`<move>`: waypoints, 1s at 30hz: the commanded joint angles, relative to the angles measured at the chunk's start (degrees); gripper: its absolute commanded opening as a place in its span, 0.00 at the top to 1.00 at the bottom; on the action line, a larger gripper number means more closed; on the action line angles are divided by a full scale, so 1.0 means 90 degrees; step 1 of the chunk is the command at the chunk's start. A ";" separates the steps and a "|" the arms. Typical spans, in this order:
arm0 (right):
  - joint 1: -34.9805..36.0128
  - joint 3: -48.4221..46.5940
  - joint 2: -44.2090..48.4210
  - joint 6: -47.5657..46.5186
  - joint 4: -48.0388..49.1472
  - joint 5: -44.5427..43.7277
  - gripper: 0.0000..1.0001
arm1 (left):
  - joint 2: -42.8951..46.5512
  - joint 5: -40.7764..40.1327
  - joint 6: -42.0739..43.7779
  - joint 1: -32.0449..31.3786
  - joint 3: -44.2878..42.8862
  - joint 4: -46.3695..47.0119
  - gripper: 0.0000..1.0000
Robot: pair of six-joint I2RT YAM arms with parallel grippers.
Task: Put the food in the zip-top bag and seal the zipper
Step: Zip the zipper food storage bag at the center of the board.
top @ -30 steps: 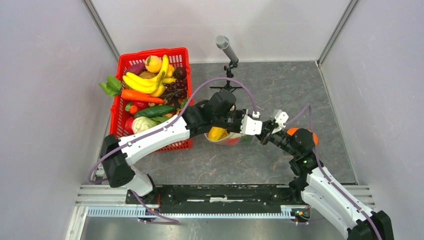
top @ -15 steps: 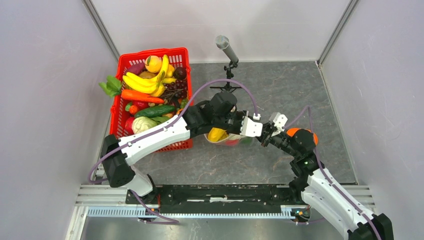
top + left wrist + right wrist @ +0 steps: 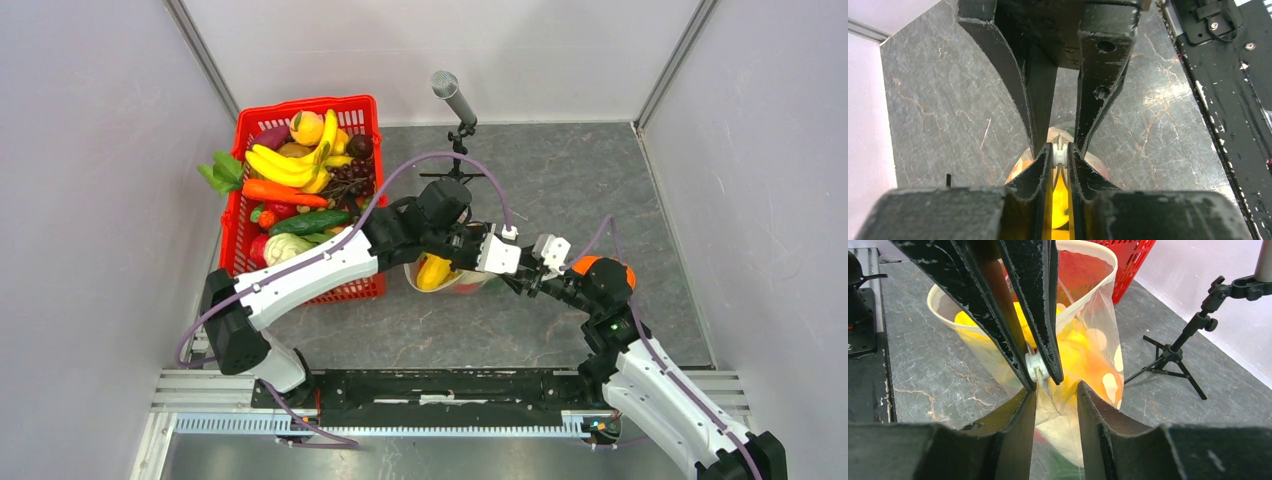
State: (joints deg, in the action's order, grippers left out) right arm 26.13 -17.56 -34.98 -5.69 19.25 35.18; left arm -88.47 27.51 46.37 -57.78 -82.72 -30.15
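The zip-top bag (image 3: pixel 470 284) stands open mid-table with yellow food (image 3: pixel 435 270) inside; in the right wrist view it (image 3: pixel 1098 315) is clear with white dots, holding yellow and orange pieces (image 3: pixel 1080 352). My left gripper (image 3: pixel 512 267) is shut on the white zipper (image 3: pixel 1060 154) at the bag's right end. The zipper also shows in the right wrist view (image 3: pixel 1037 367). My right gripper (image 3: pixel 1055 392) is open, its jaws straddling the bag's plastic just below the left fingers (image 3: pixel 1033 300). More food, bananas (image 3: pixel 285 165) among it, lies in the red basket.
The red lattice basket (image 3: pixel 370 108) stands at the back left, against the left wall. A microphone on a small tripod (image 3: pixel 455 100) stands behind the bag, also in the right wrist view (image 3: pixel 1173 350). The black rail (image 3: pixel 440 385) runs along the near edge.
My right gripper has opened at the bag's right end, beside the left gripper. The left gripper and bag have shifted slightly left.
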 commanded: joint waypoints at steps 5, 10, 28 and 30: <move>-0.0003 -0.0054 -0.0187 0.0092 0.1083 0.0303 0.65 | 0.0103 0.0541 0.0025 0.0005 -0.0473 -0.0242 0.98; -0.0003 -0.0067 -0.0349 0.0122 0.1201 0.0391 0.94 | 0.0088 0.0491 0.0035 0.0004 -0.0499 -0.0310 0.98; -0.0006 0.0439 0.0259 0.0528 0.1042 -0.0703 1.00 | 0.0435 -0.0033 -0.0094 0.0541 0.0113 -0.0463 0.98; -0.0006 0.0433 0.0308 0.0513 0.0974 -0.0776 1.00 | 0.0493 -0.0130 -0.0097 0.0568 0.0171 -0.0463 0.98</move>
State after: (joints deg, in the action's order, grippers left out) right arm 26.52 -13.96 -33.50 -1.52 26.15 32.16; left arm -87.44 29.71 46.39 -54.33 -82.00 -31.66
